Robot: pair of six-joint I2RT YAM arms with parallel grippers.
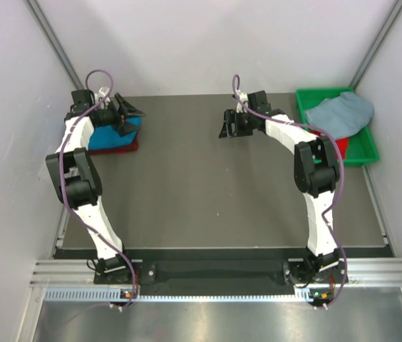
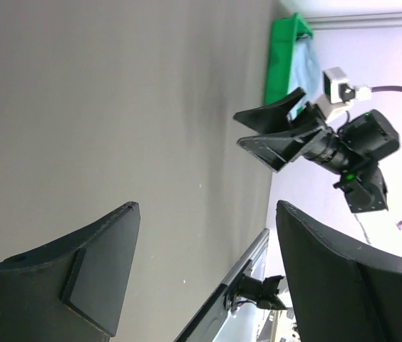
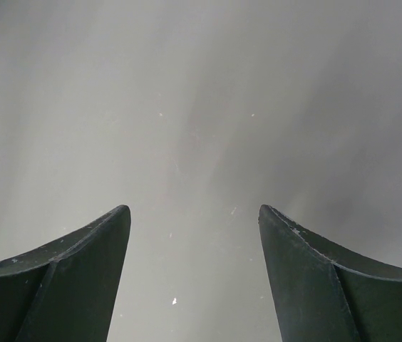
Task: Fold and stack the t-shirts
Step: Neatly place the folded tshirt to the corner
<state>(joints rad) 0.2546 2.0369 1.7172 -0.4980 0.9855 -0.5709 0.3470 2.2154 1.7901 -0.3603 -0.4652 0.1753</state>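
Observation:
A folded turquoise-blue t-shirt (image 1: 110, 135) lies on a dark red t-shirt (image 1: 119, 148) at the table's far left. My left gripper (image 1: 131, 112) hovers just above and to the right of that stack, open and empty (image 2: 207, 206). A pale grey-blue t-shirt (image 1: 342, 114) lies crumpled in the green bin (image 1: 363, 153) at the far right, with a red t-shirt (image 1: 341, 146) showing beneath it. My right gripper (image 1: 226, 125) hangs over the bare table's far middle, open with nothing between its fingers (image 3: 193, 208).
White walls close in on the dark table (image 1: 208, 192) at the left, back and right. The left wrist view shows the right gripper (image 2: 276, 135) and the green bin (image 2: 281, 60) beyond it. The arm bases stand on a metal rail (image 1: 215, 274) at the near edge.

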